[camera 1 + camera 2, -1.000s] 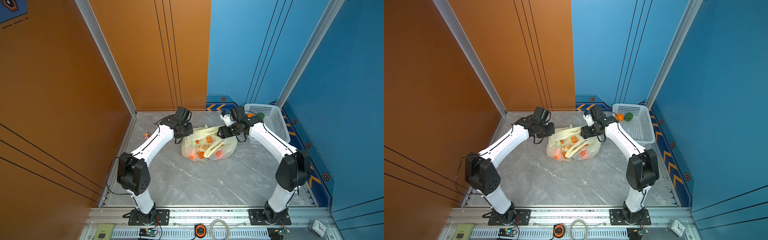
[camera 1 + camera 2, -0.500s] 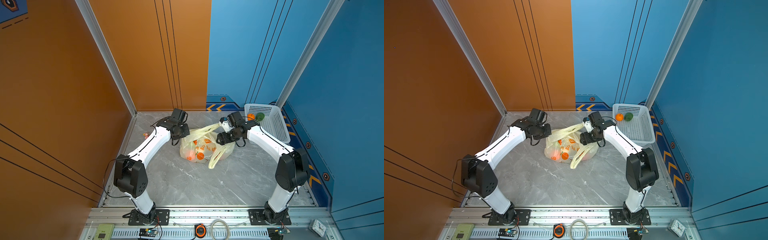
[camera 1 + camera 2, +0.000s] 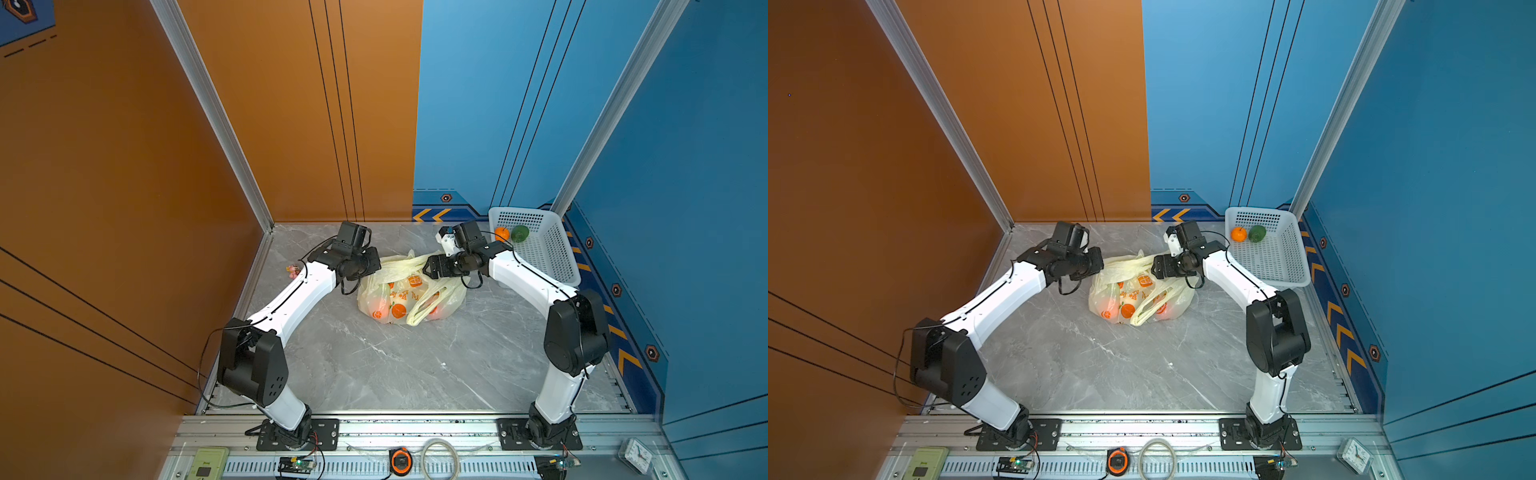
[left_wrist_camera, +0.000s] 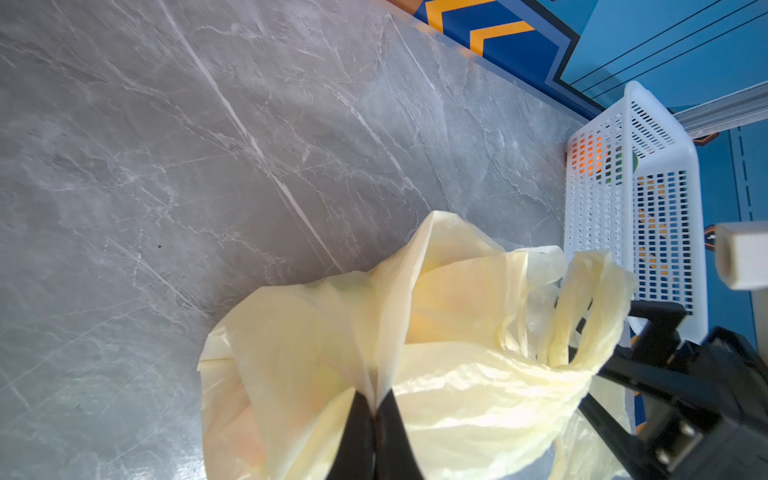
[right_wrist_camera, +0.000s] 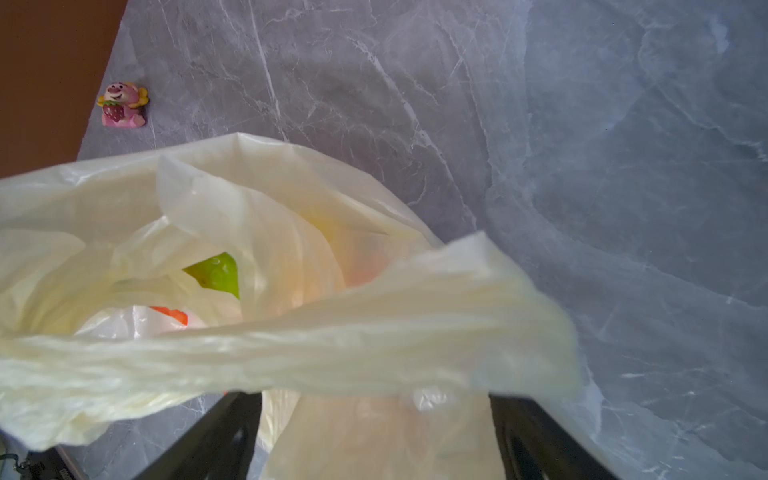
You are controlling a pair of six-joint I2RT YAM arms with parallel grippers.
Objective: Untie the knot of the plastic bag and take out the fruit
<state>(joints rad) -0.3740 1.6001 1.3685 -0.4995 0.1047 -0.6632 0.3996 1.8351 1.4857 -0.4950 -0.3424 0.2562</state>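
Left gripper (image 4: 376,409) clenched on the plastic bag (image 3: 399,297), left edge. Right gripper (image 5: 374,397) jaws released wide; handle strip (image 5: 291,357) runs crosswise over their gap, green fruit (image 5: 216,272) just beyond. Right arm's nearer.

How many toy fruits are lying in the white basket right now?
2: an orange fruit and a green fruit, side by side at the far end of the white basket. Other fruit sits inside the plastic bag, mostly hidden.
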